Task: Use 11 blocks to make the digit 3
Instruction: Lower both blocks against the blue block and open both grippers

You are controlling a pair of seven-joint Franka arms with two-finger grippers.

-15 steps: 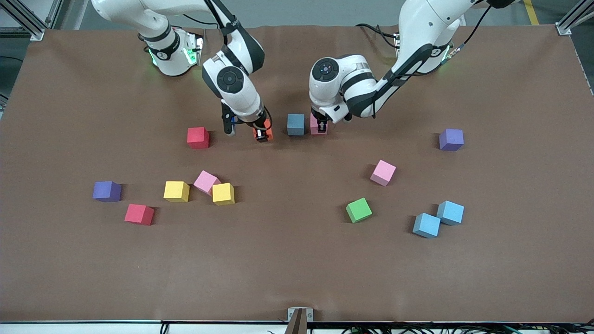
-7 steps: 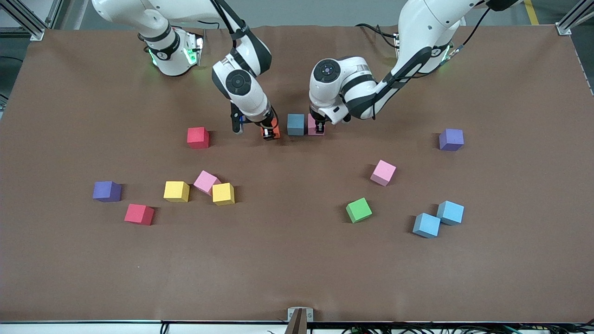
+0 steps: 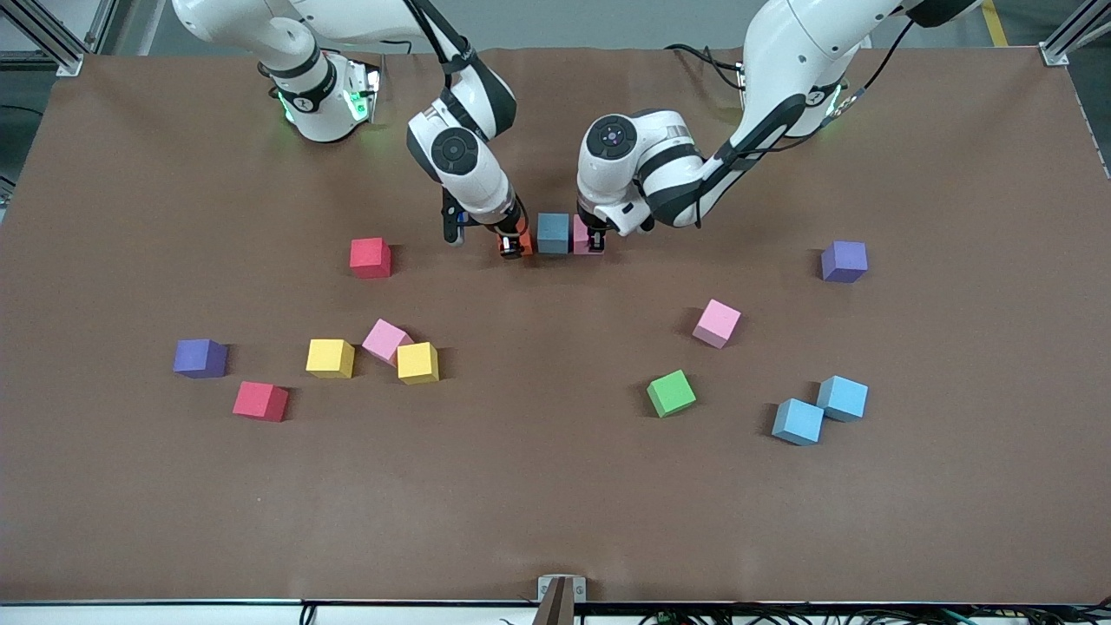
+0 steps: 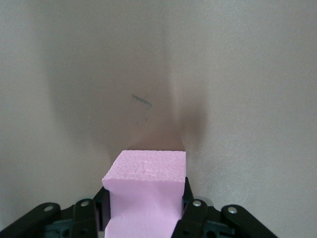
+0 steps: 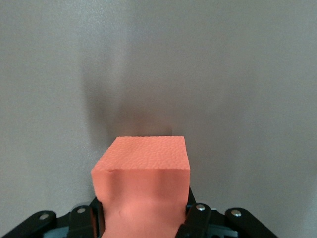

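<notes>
Brown table (image 3: 555, 521). Orange block (image 5: 143, 173) and pink block (image 4: 146, 183) flank grey-blue block (image 3: 552, 233). Loose blocks: two red (image 3: 371, 257), two yellow (image 3: 331, 358), two pink (image 3: 717, 323), green (image 3: 671, 392), two light blue (image 3: 798, 422), two purple cubes (image 3: 844, 261).

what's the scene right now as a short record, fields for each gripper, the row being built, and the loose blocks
left gripper: shut on pink block, set down against the blue-grey block
right gripper: shut on orange block, at the blue-grey block's side toward the right arm's end
row: orange, blue-grey, pink, side by side in front of the arms
loose blocks: two red, two yellow, two pink, green, two light blue
purple cubes: one toward the right arm's end, one toward the left arm's end
</notes>
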